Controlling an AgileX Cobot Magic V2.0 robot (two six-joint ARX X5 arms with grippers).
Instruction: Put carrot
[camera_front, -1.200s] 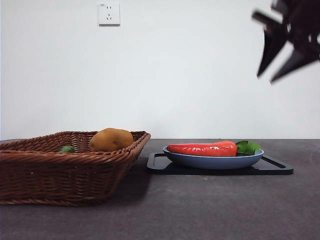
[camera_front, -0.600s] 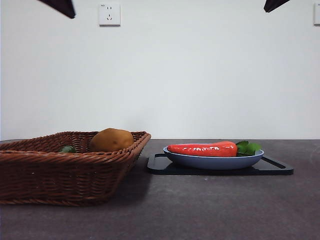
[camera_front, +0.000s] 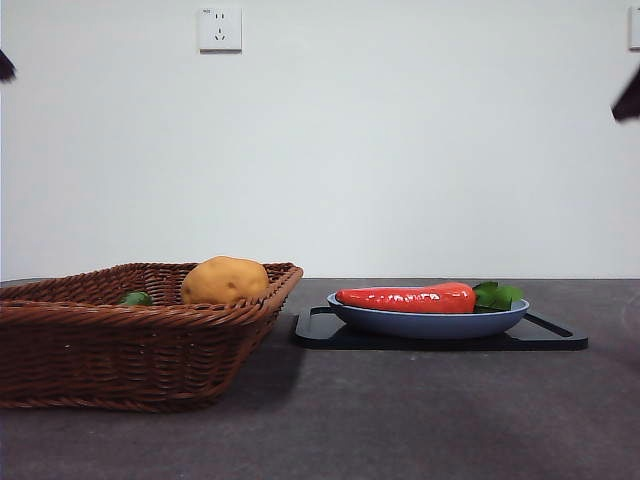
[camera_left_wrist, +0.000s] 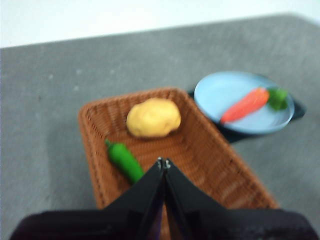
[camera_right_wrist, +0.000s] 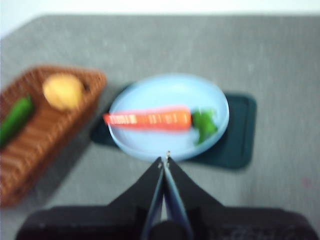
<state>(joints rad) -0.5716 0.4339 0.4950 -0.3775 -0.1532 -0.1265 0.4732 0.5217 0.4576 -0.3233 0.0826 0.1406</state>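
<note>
The red-orange carrot (camera_front: 405, 297) lies on its side in a blue plate (camera_front: 428, 322), green leaves toward the right; it also shows as the carrot (camera_right_wrist: 150, 119) in the right wrist view and the carrot (camera_left_wrist: 245, 104) in the left wrist view. My right gripper (camera_right_wrist: 164, 161) is shut and empty, high above the table in front of the plate (camera_right_wrist: 123, 98). My left gripper (camera_left_wrist: 163, 163) is shut and empty, high over the wicker basket (camera_left_wrist: 90, 117). In the front view only dark arm tips show at the upper side edges.
The plate rests on a black tray (camera_front: 555, 335). A brown wicker basket (camera_front: 120, 355) at the left holds a yellow-brown potato (camera_front: 224, 280) and a green pepper (camera_left_wrist: 125, 160). A wall socket (camera_front: 219, 29) is on the white wall behind.
The arm hanging at the upper right with spread jaws a second ago has withdrawn; only small dark tips now remain at the side edges. Carrot, plate and basket have not moved.
</note>
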